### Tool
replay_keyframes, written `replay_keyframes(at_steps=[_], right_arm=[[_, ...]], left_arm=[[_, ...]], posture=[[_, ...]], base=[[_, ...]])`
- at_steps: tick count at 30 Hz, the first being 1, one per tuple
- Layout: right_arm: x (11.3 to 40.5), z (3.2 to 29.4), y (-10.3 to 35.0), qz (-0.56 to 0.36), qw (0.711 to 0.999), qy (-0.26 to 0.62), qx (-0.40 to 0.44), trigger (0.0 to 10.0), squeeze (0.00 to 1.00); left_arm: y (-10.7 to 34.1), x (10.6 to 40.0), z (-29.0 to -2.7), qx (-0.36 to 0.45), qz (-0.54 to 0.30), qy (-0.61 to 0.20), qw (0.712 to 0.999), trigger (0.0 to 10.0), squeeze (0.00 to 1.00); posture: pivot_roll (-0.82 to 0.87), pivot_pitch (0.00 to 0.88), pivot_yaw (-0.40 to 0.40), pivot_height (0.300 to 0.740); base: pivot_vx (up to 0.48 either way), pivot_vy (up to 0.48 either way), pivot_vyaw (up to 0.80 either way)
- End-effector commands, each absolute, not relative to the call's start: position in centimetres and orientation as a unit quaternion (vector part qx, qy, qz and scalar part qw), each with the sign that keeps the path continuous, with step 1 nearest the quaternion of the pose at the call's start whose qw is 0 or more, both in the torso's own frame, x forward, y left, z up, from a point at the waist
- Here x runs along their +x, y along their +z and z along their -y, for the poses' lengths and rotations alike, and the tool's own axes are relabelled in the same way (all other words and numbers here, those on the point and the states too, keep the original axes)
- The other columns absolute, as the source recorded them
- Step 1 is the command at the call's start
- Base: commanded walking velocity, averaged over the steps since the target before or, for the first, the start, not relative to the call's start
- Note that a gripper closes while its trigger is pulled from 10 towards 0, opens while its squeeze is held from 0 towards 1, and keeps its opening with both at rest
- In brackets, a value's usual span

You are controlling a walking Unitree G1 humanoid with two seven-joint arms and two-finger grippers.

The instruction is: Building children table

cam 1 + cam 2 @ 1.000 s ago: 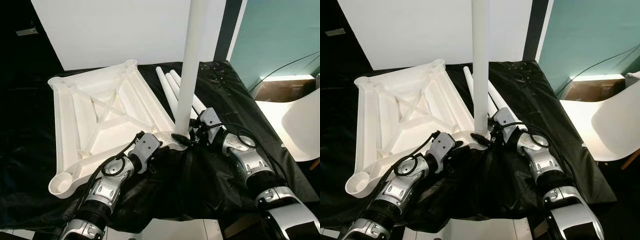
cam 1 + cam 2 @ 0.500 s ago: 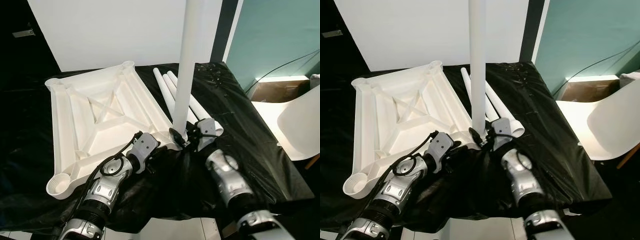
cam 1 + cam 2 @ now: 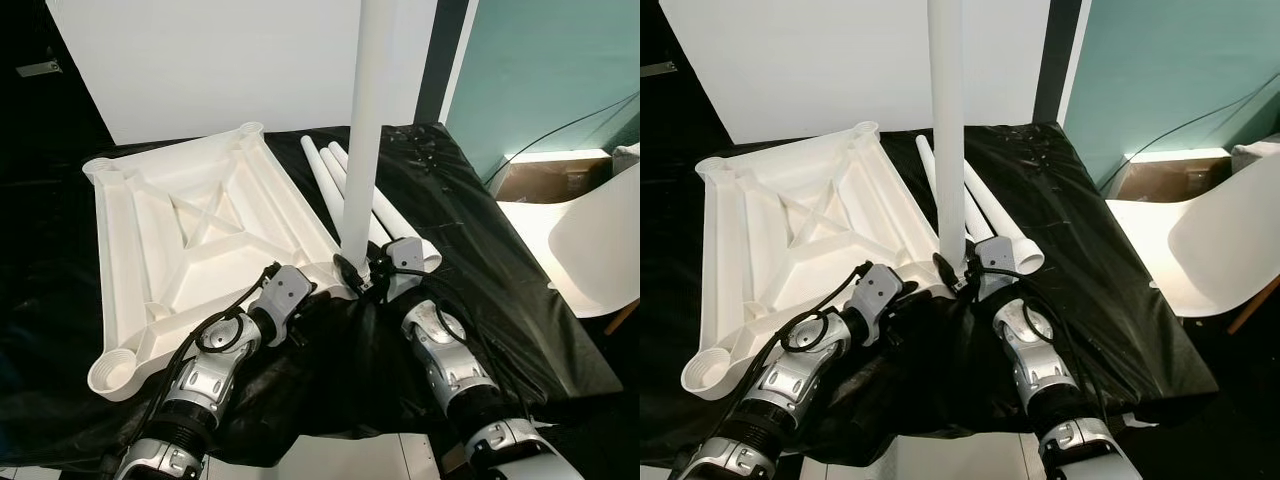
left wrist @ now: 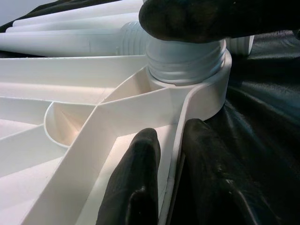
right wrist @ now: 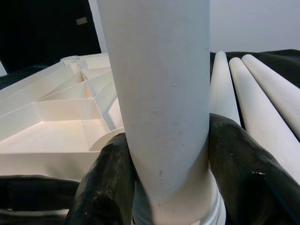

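- One big white table top (image 3: 190,255) lies upside down on the black-covered tabletop (image 3: 520,290), left of the middle of the head picture, ribs up.
- One long white leg (image 3: 362,130) stands straight up in the middle of the picture, its low end sitting in the corner socket (image 4: 187,82) nearest the robot. Its long line runs up and down, so I think the next move is a turn about that line to screw it in.
- Three spare legs (image 3: 345,190) lie flat just behind the standing leg, side by side, pointing away to the top of the picture.
- Right tool (image 5: 168,187) is closed around the leg's foot, one finger on each side, and is the nearer one to the leg.
- Left tool (image 4: 168,187) pinches the table top's rim beside the socket, holding it down.
- Spare legs sit close behind the right tool and might get bumped when it twists.
- At the right edge a white chair (image 3: 600,250) stands well apart.
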State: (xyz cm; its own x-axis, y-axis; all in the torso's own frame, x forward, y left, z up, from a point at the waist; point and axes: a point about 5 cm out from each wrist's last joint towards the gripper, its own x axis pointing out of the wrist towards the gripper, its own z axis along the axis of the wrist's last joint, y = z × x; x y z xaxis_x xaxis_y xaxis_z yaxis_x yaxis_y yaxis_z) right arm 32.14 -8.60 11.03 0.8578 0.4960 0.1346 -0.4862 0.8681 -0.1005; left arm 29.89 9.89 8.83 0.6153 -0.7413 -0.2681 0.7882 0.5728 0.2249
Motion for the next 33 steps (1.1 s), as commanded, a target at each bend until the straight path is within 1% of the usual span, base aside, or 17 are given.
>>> replay_keyframes(at_steps=[1, 2, 4, 8, 9, 12, 13, 19, 20, 21, 23, 24, 27, 30, 31, 32, 33], right_arm=[[32.9, 9.6, 10.9, 0.06, 0.97, 0.232, -0.044, 10.0, 0.0], [32.9, 9.6, 10.9, 0.06, 0.97, 0.232, -0.044, 10.0, 0.0], [32.8, 9.8, 10.7, 0.042, 0.959, 0.274, -0.063, 10.0, 0.0], [32.4, 9.9, 10.6, 0.019, 0.917, 0.386, -0.104, 10.0, 0.0], [32.6, 10.6, 11.1, 0.021, 0.902, 0.411, -0.131, 10.0, 0.0], [32.7, 10.8, 11.3, 0.022, 0.9, 0.414, -0.138, 10.0, 0.0], [33.4, 11.7, 12.3, 0.032, 0.896, 0.417, -0.149, 10.0, 1.0], [34.3, 12.4, 13.8, 0.049, 0.891, 0.42, -0.167, 10.0, 1.0], [34.3, 12.4, 14.0, 0.05, 0.884, 0.431, -0.175, 10.0, 0.0], [34.3, 12.4, 14.0, 0.05, 0.884, 0.431, -0.175, 10.0, 0.0], [34.3, 12.5, 14.3, 0.048, 0.868, 0.456, -0.19, 10.0, 0.0], [34.3, 12.5, 14.3, 0.048, 0.868, 0.456, -0.19, 10.0, 0.0], [34.2, 12.6, 14.5, 0.045, 0.854, 0.477, -0.203, 10.0, 0.0], [34.2, 12.7, 14.5, 0.042, 0.849, 0.484, -0.207, 10.0, 0.0], [34.3, 12.8, 14.5, 0.04, 0.848, 0.487, -0.206, 4.6, 0.0], [34.3, 12.9, 14.5, 0.038, 0.847, 0.489, -0.205, 0.0, 0.0], [34.3, 13.0, 14.3, 0.033, 0.847, 0.491, -0.201, 0.0, 0.0]], left_arm=[[5.8, 28.1, -9.5, 0.158, -0.138, -0.46, 0.863, 10.0, 0.0], [5.8, 28.1, -9.5, 0.158, -0.138, -0.46, 0.863, 10.0, 0.0], [5.8, 28.1, -9.5, 0.159, -0.139, -0.463, 0.861, 10.0, 0.0], [5.8, 28.1, -9.5, 0.161, -0.14, -0.466, 0.858, 10.0, 0.0], [5.8, 28.1, -9.5, 0.161, -0.14, -0.467, 0.858, 10.0, 0.0], [5.8, 28.1, -9.5, 0.161, -0.14, -0.468, 0.858, 10.0, 0.0], [5.8, 28.1, -9.4, 0.16, -0.14, -0.468, 0.857, 10.0, 0.0], [5.8, 28.2, -9.3, 0.158, -0.14, -0.468, 0.858, 10.0, 0.0], [5.8, 28.2, -9.3, 0.158, -0.14, -0.467, 0.858, 10.0, 0.0], [5.8, 28.2, -9.3, 0.158, -0.14, -0.467, 0.858, 10.0, 0.0], [5.7, 28.2, -9.4, 0.158, -0.141, -0.466, 0.859, 10.0, 0.0], [5.7, 28.2, -9.4, 0.158, -0.141, -0.466, 0.859, 10.0, 0.0], [5.7, 28.2, -9.4, 0.159, -0.141, -0.466, 0.859, 10.0, 0.0], [5.7, 28.2, -9.4, 0.16, -0.141, -0.466, 0.859, 10.0, 0.0], [5.7, 28.2, -9.4, 0.16, -0.141, -0.466, 0.859, 10.0, 0.0], [5.7, 28.3, -9.4, 0.161, -0.141, -0.466, 0.859, 10.0, 0.0], [5.8, 28.3, -9.4, 0.161, -0.141, -0.466, 0.859, 10.0, 0.0]], posture=[[0.04, 0.0, -0.009, 0.74], [0.04, 0.0, -0.009, 0.74], [0.03, 0.0, 0.001, 0.74], [0.02, 0.0, 0.008, 0.74], [0.02, 0.0, 0.008, 0.74], [0.02, 0.0, 0.008, 0.74], [0.02, 0.0, 0.004, 0.74], [0.02, 0.0, 0.001, 0.74], [0.02, 0.0, 0.0, 0.74], [0.02, 0.0, 0.0, 0.74], [0.02, 0.0, -0.001, 0.74], [0.02, 0.0, -0.001, 0.74], [0.02, 0.0, -0.001, 0.74], [0.02, 0.0, -0.002, 0.74], [0.02, 0.0, -0.002, 0.74], [0.02, 0.0, -0.002, 0.74], [0.03, 0.0, -0.003, 0.74]], base=[[0.0, 0.0, 0.0], [0.0, 0.0, 0.0], [0.0, 0.0, 0.0], [0.0, 0.0, 0.0], [0.0, 0.0, 0.0], [0.0, 0.0, 0.0], [0.0, 0.0, 0.0], [0.0, 0.0, 0.0], [0.0, 0.0, 0.0], [0.0, 0.0, 0.0], [0.0, 0.0, 0.0], [0.0, 0.0, 0.0], [0.0, 0.0, 0.0], [0.0, 0.0, 0.0], [0.0, 0.0, 0.0], [0.0, 0.0, 0.0], [0.0, 0.0, 0.0]])
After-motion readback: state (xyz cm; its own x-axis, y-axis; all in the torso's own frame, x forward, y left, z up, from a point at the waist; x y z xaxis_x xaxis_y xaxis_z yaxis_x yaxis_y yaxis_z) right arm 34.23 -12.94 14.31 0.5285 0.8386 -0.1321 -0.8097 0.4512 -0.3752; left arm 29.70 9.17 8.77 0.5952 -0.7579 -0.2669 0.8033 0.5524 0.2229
